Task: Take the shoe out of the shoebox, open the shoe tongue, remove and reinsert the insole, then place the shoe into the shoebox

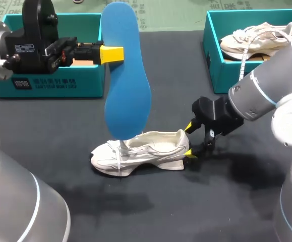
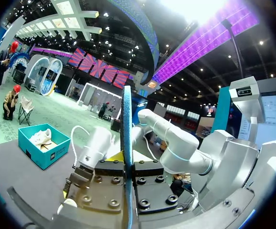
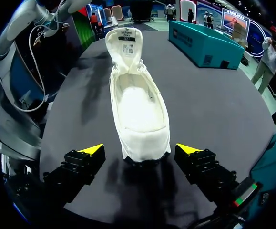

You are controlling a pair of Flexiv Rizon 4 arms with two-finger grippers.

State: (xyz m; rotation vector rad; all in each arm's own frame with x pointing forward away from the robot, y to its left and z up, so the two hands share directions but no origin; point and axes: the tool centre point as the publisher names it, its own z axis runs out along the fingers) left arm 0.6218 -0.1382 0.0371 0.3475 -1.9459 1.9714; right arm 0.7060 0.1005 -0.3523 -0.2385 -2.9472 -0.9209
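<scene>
The shoe (image 1: 146, 150) is seen at lower centre of the head view. It is stood on its sole on the dark tabletop (image 1: 60, 171), toe toward frame left, heel toward frame right. It is out of any box, so step 1 is judged done.

In the right wrist view the tongue (image 3: 124, 40) is seen pulled up & fwd, and the inside is laid bare w/ no blue in it. The tongue is thus opened and the insole removed.

The insole (image 1: 128, 75), blue, is held upright in the air from upper centre to mid frame, its lower end just over the lace area. It is gripped by the left end effector (image 1: 113, 54), closed on it. In the left wrist view it is seen edge-on, clamped between the fingers.

The right end effector (image 1: 190, 140) is set at the heel, right of centre, fingers spread wide, one each side. In its own wrist view neither tip is seen touching the shoe, so nothing is gripped.

Not yet done: insole reinserted, then shoe boxed. Approx. halfway is judged.

The left shoebox (image 1: 50, 83), teal, is seen at upper left, its inside mostly hidden by the arm. The right shoebox (image 1: 216, 60) at upper right is seen w/ a second shoe (image 1: 256, 38) in it.
</scene>
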